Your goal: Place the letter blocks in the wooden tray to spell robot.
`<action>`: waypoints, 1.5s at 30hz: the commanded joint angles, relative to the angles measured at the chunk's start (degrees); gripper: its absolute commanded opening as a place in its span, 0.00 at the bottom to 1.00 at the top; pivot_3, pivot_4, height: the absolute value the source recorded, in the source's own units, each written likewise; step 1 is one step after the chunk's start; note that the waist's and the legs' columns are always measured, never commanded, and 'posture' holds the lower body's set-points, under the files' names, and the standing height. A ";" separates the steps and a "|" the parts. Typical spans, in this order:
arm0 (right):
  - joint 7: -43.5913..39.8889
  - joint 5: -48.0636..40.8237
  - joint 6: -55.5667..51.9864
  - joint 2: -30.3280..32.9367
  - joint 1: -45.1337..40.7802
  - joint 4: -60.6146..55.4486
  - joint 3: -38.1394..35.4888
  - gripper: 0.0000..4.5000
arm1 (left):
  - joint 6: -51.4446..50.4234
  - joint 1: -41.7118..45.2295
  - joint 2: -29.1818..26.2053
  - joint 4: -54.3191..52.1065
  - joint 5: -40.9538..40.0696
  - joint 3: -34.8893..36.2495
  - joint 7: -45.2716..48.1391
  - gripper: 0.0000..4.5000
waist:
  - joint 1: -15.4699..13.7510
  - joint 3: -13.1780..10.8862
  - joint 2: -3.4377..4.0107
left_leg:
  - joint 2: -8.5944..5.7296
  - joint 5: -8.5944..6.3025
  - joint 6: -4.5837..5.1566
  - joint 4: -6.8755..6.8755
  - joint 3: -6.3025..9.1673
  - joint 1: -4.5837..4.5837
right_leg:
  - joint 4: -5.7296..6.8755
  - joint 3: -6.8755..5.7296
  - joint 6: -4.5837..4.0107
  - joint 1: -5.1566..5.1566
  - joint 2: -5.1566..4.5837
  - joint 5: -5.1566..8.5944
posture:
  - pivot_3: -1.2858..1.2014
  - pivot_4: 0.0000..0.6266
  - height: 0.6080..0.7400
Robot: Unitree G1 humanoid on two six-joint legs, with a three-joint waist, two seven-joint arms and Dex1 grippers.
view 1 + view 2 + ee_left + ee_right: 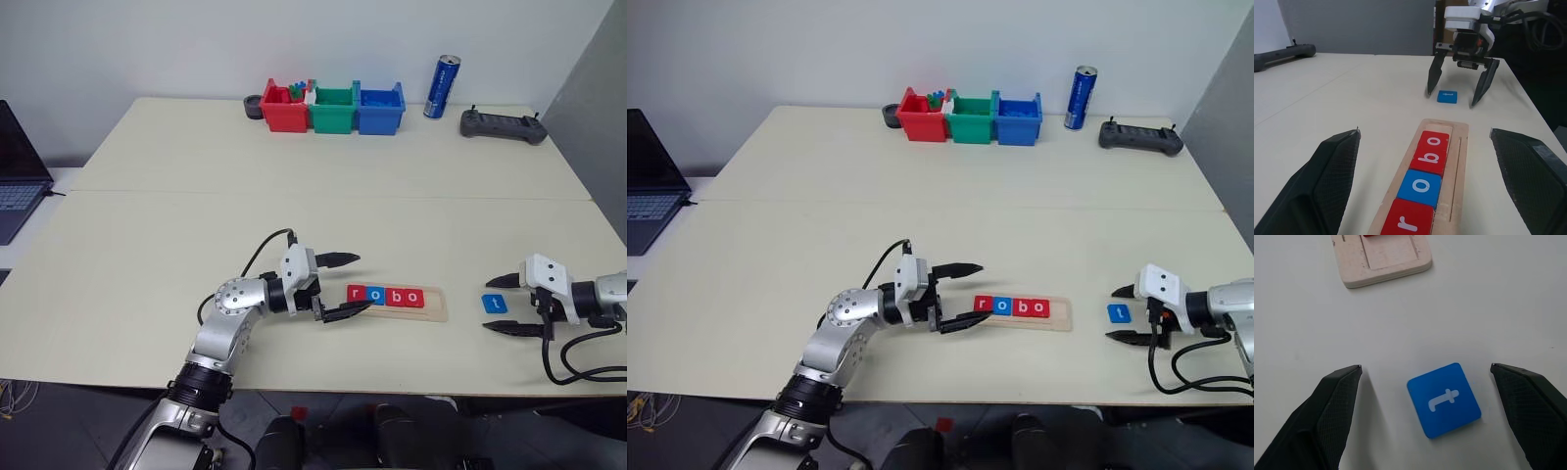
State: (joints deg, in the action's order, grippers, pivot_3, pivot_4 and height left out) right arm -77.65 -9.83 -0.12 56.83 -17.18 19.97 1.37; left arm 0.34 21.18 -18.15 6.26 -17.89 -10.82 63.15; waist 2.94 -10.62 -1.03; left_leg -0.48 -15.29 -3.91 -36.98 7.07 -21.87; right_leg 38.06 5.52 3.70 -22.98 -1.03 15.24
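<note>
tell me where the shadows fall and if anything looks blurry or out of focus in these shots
Right wrist view: soft shadow on the table beside the t block, letter sharp. Left wrist view: tray and tiles crisp, the near fingers loom large and soft-edged. Left eye view: even light, faint shadows under the bins and can, no glare.

Both arms are silver-grey metal with rounded joint housings, white wrist blocks and looping black cables. Each gripper, left gripper (338, 286) and right gripper (510, 304), bears two black, tapered, textured fingers (1322, 183).
</note>
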 commanded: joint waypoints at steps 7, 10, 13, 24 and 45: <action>-1.58 2.32 4.59 0.79 -1.21 4.28 0.71 1.00 | 0.28 0.04 -0.53 -2.37 -0.80 0.26 0.28 1.00 | -0.07 0.00 0.01 | -0.01 0.00 0.00 -0.01 0.00 0.02 | 0.02 0.00 0.00 0.01 -0.02 0.00 | 0.52 0.24 1.00; -1.56 2.64 5.06 0.55 -1.81 5.27 0.73 0.91 | 0.31 0.05 -0.52 -2.28 -0.76 0.18 0.25 1.00 | -0.08 0.00 0.01 | -0.02 0.00 0.00 -0.02 0.00 0.03 | 0.01 0.00 0.00 0.03 -0.02 0.00 | 0.52 0.24 1.00; -1.46 2.39 5.06 0.11 -2.52 5.44 0.42 0.71 | 0.28 0.19 -0.38 -2.28 -0.72 0.08 0.09 1.00 | -0.06 0.01 0.01 | -0.01 0.00 0.00 -0.02 0.00 0.05 | 0.01 0.00 0.00 0.06 -0.02 0.00 | 0.52 0.24 1.00; 0.39 -0.38 0.40 -0.86 -4.32 -2.58 -1.13 0.32 | 0.60 0.69 0.10 -1.63 -0.57 0.23 -0.14 1.00 | 0.05 0.01 0.02 | 0.00 0.00 0.00 -0.02 0.00 0.08 | 0.04 0.00 -0.01 0.08 -0.02 -0.01 | 0.52 0.24 1.00; 4.94 -0.52 -9.60 -6.49 -2.48 -19.45 3.86 0.32 | 0.49 1.53 0.29 -1.44 -0.39 0.22 -0.53 1.00 | -0.35 0.01 0.02 | -0.02 0.00 0.00 -0.03 0.05 0.06 | 0.04 -0.04 0.00 0.07 -0.02 -0.01 | 0.52 0.24 1.00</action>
State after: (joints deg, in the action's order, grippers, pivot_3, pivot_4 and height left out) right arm -72.46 -10.12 -9.48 50.12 -18.70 2.35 5.59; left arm 0.36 22.29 -18.08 6.38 -17.87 -10.82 62.94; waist 2.59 -10.61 -1.01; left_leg -0.50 -15.29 -3.91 -37.01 7.13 -21.82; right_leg 38.10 5.49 3.70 -22.91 -1.05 15.23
